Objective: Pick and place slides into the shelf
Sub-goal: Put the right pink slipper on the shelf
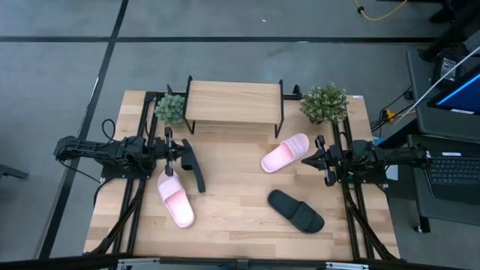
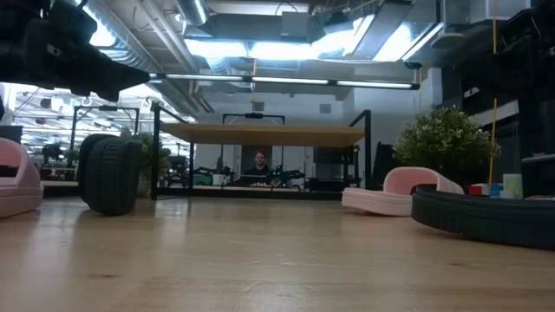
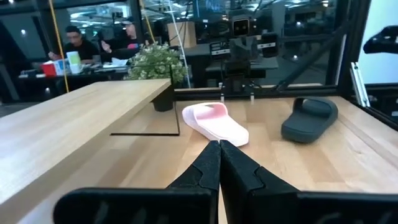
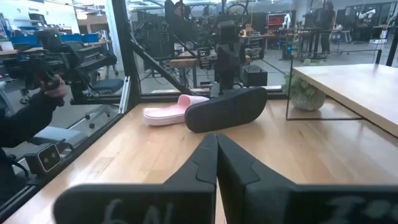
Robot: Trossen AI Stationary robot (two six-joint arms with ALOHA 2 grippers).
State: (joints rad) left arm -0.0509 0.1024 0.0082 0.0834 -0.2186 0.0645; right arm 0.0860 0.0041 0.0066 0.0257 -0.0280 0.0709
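The shelf [image 1: 232, 101] stands at the table's far middle, its wooden top [image 3: 74, 121] bare. One pink slide [image 1: 285, 153] lies just in front of the shelf's right end. The other pink slide [image 1: 175, 199] lies near the left. A black slide [image 1: 296, 211] lies flat near the front right. A second black slide [image 1: 193, 163] stands on its long edge [image 2: 111, 173]. My left gripper [image 3: 219, 149] is shut and level at the table's left, above that upright slide. My right gripper [image 4: 216, 146] is shut and level at the right, near the first pink slide.
Two small potted plants [image 1: 171, 109] [image 1: 324, 103] flank the shelf's ends. Black arm frames run along both table sides. A laptop [image 1: 457, 169] sits off the table's right. People show in the room beyond [image 3: 74, 40]. Bare wood lies between the slides.
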